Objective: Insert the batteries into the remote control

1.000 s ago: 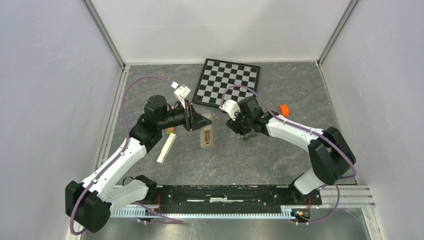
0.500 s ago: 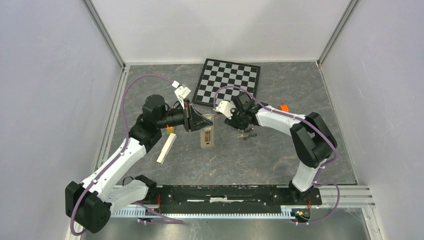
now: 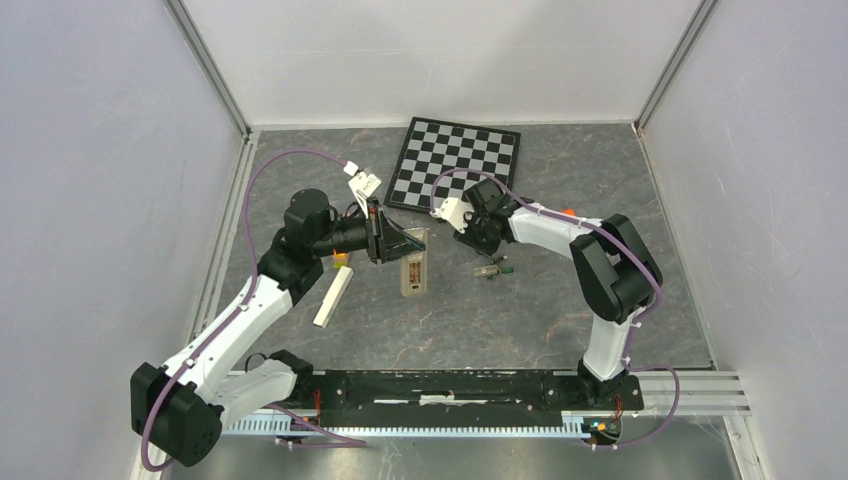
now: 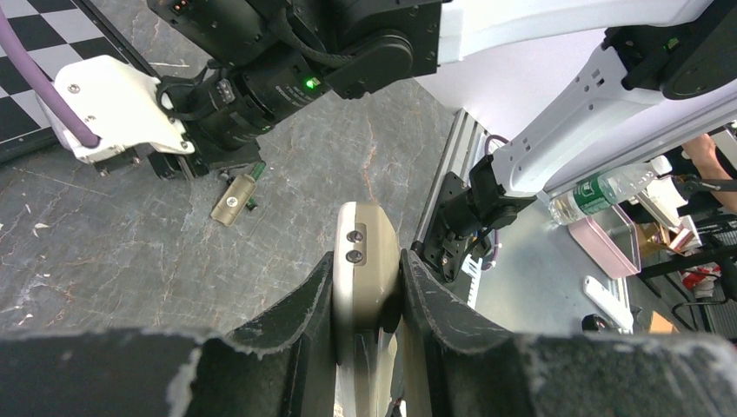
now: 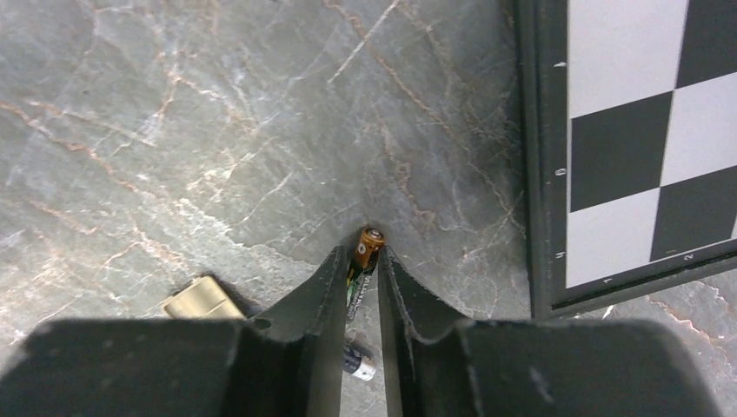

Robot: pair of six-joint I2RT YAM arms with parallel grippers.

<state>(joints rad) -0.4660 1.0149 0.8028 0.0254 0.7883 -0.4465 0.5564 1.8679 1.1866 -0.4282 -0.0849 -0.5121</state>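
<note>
Right gripper (image 5: 365,256) is nearly closed and pinches one battery (image 5: 367,246) between its fingertips. The battery lies on the table (image 5: 174,130), with its copper-coloured tip beyond the pads and its dark green body between them. Left gripper (image 4: 366,300) is pressed on the end of the remote control (image 4: 366,261), one finger on each long side. From above, the remote control is held above the table with its back up and the battery recess open, just beside the right gripper. The right wrist view shows a second battery (image 5: 359,367) lying on the table under the fingers, and a flat yellowish piece (image 5: 202,300) beside them that I cannot name. The corner of the chessboard (image 5: 643,148) is close on the right. The left wrist view alone shows two small screws on the end of the remote control and – beyond the table edge – a bottle (image 4: 600,191) with a green label. The print on the battery, the bottle label and the small marks on the chessboard border are too small to read.
</note>
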